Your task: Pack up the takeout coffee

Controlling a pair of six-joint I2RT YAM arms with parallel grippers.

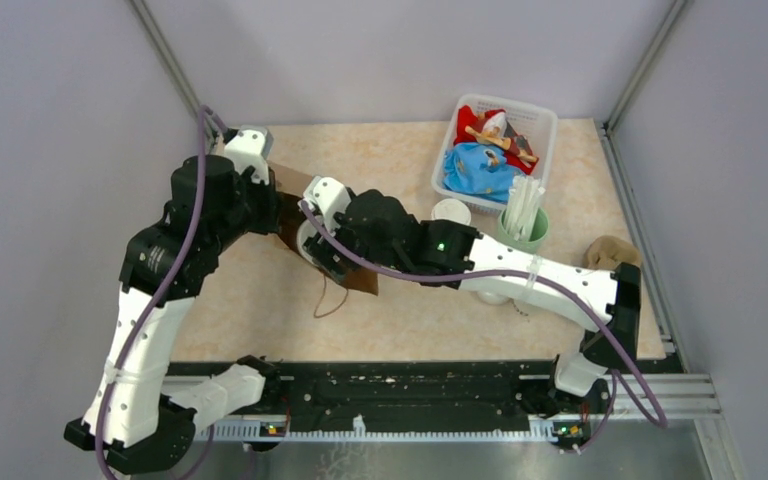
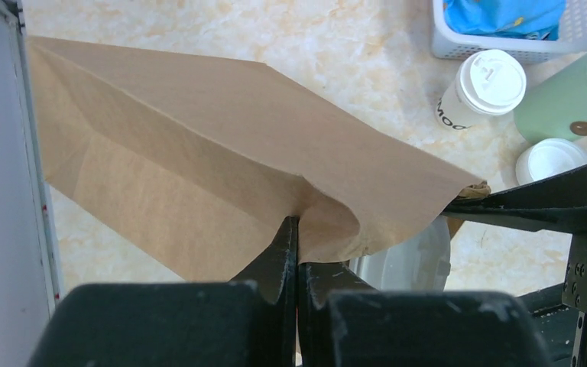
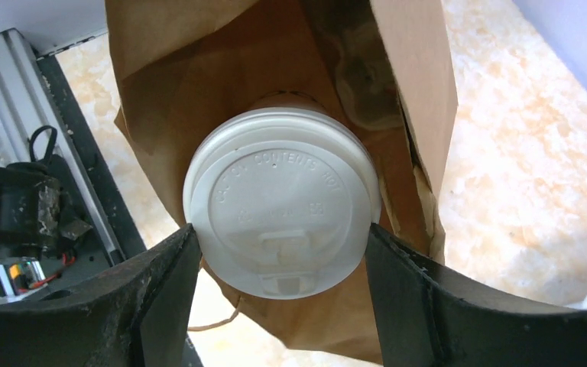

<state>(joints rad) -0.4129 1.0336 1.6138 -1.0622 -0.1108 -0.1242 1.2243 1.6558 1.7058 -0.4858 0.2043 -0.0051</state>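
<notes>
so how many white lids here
3: one on the cup in the right gripper, inside the bag; one on the lettered cup by the basket; a third lid beside the green cup; others possibly hidden.

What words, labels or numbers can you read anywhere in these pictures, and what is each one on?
"CONTENTS HOT": embossed on the lid of the takeout coffee that the right gripper holds at the mouth of the paper bag; the fainter embossing lower on that lid is unreadable.
"moo": black letters, cut off, on the side of the second lidded cup standing on the table.
Nothing else is legible.
</notes>
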